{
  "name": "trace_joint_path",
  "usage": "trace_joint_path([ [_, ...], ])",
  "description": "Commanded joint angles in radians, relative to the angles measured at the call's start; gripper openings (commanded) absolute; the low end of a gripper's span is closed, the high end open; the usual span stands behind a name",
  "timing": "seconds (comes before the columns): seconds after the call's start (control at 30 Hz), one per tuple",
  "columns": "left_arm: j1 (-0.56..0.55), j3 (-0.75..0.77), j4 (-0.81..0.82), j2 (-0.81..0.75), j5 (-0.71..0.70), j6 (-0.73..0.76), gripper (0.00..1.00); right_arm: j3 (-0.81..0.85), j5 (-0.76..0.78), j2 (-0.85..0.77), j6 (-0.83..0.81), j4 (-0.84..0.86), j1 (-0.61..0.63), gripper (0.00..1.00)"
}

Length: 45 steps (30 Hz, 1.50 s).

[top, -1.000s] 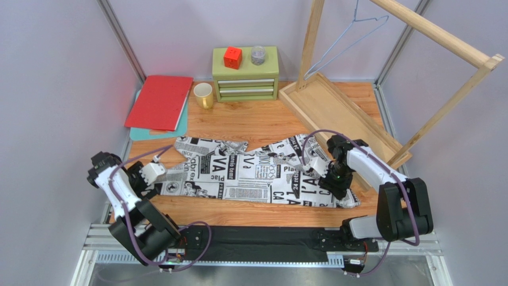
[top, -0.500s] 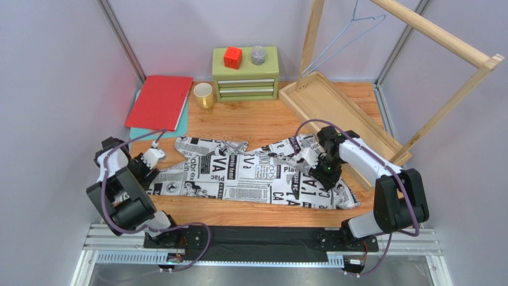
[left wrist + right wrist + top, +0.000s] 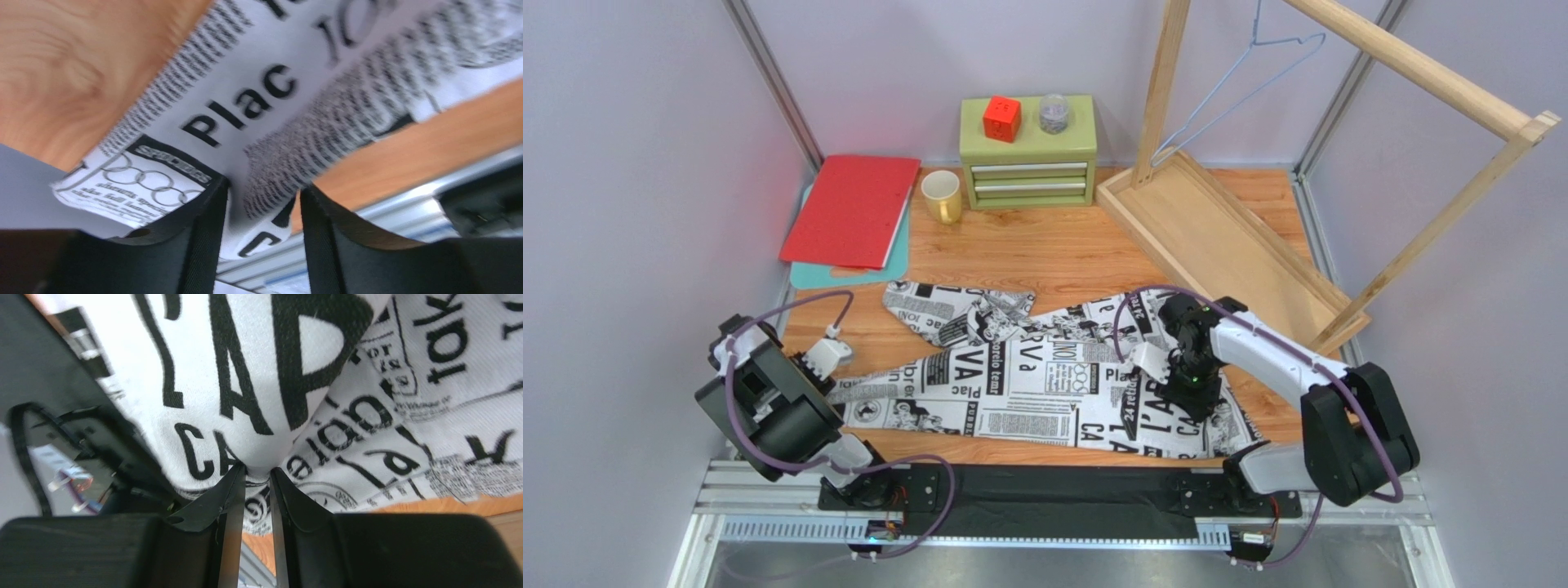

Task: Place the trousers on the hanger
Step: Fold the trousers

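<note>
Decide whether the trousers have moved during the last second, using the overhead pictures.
Yes. The trousers have slid toward the black base rail at the near edge, closing most of the gap between them.

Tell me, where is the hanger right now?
In the top view, the hanger hangs at the far right from the wooden rack, beyond the trousers.

The trousers [image 3: 1038, 374] are soft matt cloth, white with black print, faintly fuzzy close up. The table [image 3: 1063, 251] is smooth orange-brown wood with visible grain and a slight sheen. The rack [image 3: 1431, 74] is pale bare wood. The hanger [image 3: 1257, 37] is thin smooth wire. The fingers [image 3: 196, 245] are matt black and finely ribbed. The mug [image 3: 941, 196] looks glossy, and the rail [image 3: 1075, 531] is dull silver metal.
</note>
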Motion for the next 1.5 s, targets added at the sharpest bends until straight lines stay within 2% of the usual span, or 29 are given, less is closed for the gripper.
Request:
trace_joint_path([
  [0.0,0.012,0.147,-0.311,-0.033,0.147,0.087,0.6,0.286,-0.159,-0.006,-0.043,-0.196,-0.05,0.37],
  [0.03,-0.003,0.26,-0.401,-0.041,0.252,0.066,0.66,0.342,-0.178,0.003,-0.037,-0.218,-0.069,0.44],
  [0.07,-0.047,0.315,-0.434,-0.044,0.3,0.049,0.77,0.393,-0.19,0.018,-0.029,-0.214,-0.086,0.51],
  [0.1,-0.072,0.359,-0.451,-0.045,0.346,0.026,0.8,0.443,-0.178,0.063,-0.017,-0.194,-0.102,0.62],
  [0.13,-0.098,0.426,-0.439,-0.049,0.424,-0.049,0.82,0.505,-0.149,0.089,0.021,-0.13,-0.104,0.64],
  [0.2,-0.207,0.474,-0.39,-0.044,0.471,-0.15,0.85,0.565,-0.074,0.159,0.044,-0.059,-0.103,0.64],
  [0.27,-0.308,0.507,-0.263,-0.038,0.52,-0.314,0.86,0.652,-0.034,0.279,0.067,0.029,-0.104,0.64],
  [0.33,-0.369,0.525,-0.139,-0.001,0.531,-0.455,0.87,0.72,0.017,0.404,0.072,0.075,-0.106,0.64],
  [0.43,-0.464,0.574,-0.065,0.091,0.519,-0.583,0.87,0.838,0.042,0.511,0.063,0.107,-0.107,0.68],
  [0.57,-0.521,0.63,0.0,0.197,0.522,-0.694,0.87,0.954,0.048,0.641,0.034,0.155,-0.107,0.76],
  [0.73,-0.572,0.691,0.058,0.331,0.442,-0.735,0.88,1.012,0.028,0.744,-0.02,0.116,-0.107,0.75],
  [0.8,-0.59,0.72,0.075,0.375,0.373,-0.76,0.89,1.01,0.003,0.773,-0.041,0.068,-0.103,0.72],
  [1.03,-0.665,0.775,0.109,0.534,0.309,-0.775,0.87,0.875,-0.006,0.762,-0.098,0.04,-0.08,0.66],
  [1.13,-0.716,0.781,0.11,0.556,0.316,-0.736,0.84,0.851,-0.004,0.763,-0.1,0.023,-0.076,0.5],
  [1.17,-0.731,0.778,0.121,0.557,0.312,-0.725,0.84,0.844,-0.003,0.761,-0.1,0.023,-0.076,0.4],
  [1.23,-0.771,0.774,0.13,0.567,0.325,-0.709,0.84,0.838,-0.007,0.755,-0.1,0.017,-0.075,0.29],
  [1.27,-0.782,0.771,0.132,0.571,0.319,-0.696,0.84,0.841,-0.007,0.753,-0.095,0.017,-0.076,0.17],
  [1.33,-0.826,0.775,0.14,0.605,0.261,-0.679,0.84,0.854,-0.004,0.75,-0.086,0.004,-0.076,0.02],
  [1.47,-0.845,0.783,0.109,0.66,0.195,-0.624,0.81,0.898,-0.007,0.698,-0.042,-0.043,-0.078,0.0],
])
